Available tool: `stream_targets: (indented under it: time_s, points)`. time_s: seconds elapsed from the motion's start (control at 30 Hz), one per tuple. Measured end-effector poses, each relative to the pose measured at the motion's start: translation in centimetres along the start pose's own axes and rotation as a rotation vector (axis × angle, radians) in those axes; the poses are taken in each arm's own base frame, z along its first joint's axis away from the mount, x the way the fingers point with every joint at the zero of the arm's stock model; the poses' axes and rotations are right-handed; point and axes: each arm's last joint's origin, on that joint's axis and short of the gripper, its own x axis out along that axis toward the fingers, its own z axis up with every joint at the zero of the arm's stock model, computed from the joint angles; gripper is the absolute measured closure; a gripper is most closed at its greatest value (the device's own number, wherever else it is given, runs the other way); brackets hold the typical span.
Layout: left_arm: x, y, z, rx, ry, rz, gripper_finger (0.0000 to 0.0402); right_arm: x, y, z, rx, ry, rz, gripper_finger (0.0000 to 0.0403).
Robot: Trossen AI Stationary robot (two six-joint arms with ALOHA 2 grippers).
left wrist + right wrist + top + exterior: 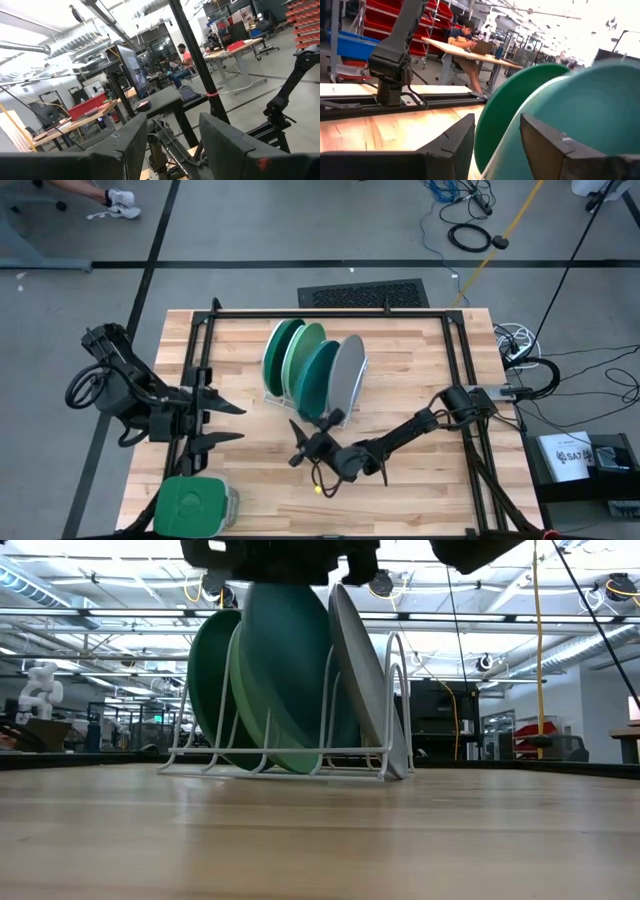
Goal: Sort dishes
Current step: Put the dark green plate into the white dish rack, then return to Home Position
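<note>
The right end effector (304,434), spread, sits at the teal plate (318,378) in the rack (345,416); a nudge could topple neighbouring plates; the left end effector (228,423) waits spread.

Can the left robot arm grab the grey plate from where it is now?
Probably not easily. The left gripper waits open at the table's left side, and in the rack the grey plate stands farthest from it, behind the three green ones, with the right gripper near.

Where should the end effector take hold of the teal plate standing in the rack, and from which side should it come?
Grip the teal plate at its exposed rim, coming from the table's near edge where the right end effector hovers open. It stands on edge in the wire rack, with plates close on both faces, so probably only the rim is free.
</note>
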Motion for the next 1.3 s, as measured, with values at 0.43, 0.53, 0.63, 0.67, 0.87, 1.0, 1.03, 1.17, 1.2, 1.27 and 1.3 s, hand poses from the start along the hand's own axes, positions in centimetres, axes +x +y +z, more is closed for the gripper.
stream_targets:
  time_s: [0.43, 0.53, 0.63, 0.67, 0.87, 1.0, 1.03, 1.17, 1.2, 1.27, 1.3]
  points:
    - [0.0, 0.1, 0.1, -0.009, -0.01, 0.007, 0.0221, -1.0, -0.4, 1.6, -0.114, -0.066, -0.02, 0.026]
    - [0.1, 0.2, 0.0, -0.006, -0.006, 0.016, 0.0221, -1.9, 0.1, 1.8, -0.137, -0.106, 0.045, 0.0263]
    - [0.3, 0.4, -0.2, -0.004, 0.003, 0.029, 0.0221, -3.1, 0.5, 2.0, -0.149, -0.119, 0.075, 0.0264]
    - [0.5, 0.4, -0.2, -0.009, 0.007, 0.033, 0.0221, -3.5, 0.6, 2.1, -0.157, -0.123, 0.081, 0.0264]
    - [1.9, -0.1, -1.5, 0.021, 0.089, 0.068, 0.0221, -6.6, -0.2, 5.5, -0.151, -0.193, 0.115, 0.0264]
    - [2.9, -0.5, -2.7, 0.028, 0.186, 0.124, 0.0221, -9.0, -1.1, 8.1, -0.214, -0.238, 0.147, 0.0264]
    - [3.0, -0.6, -3.0, 0.026, 0.214, 0.131, 0.0221, -9.7, -1.4, 8.8, -0.232, -0.246, 0.15, 0.0264]
    - [3.2, -0.7, -4.6, -0.029, 0.328, 0.142, 0.0221, -12.0, -2.7, 10.9, -0.323, -0.228, 0.13, 0.0264]
    - [3.2, -0.7, -4.9, -0.048, 0.353, 0.144, 0.0221, -12.4, -3.0, 11.3, -0.35, -0.213, 0.121, 0.0264]
    - [3.1, -0.6, -5.6, -0.084, 0.4, 0.15, 0.0221, -13.2, -3.6, 12.1, -0.373, -0.206, 0.118, 0.0264]
    - [3.1, -0.6, -5.9, -0.104, 0.416, 0.157, 0.0221, -13.6, -3.9, 12.6, -0.373, -0.212, 0.127, 0.0264]
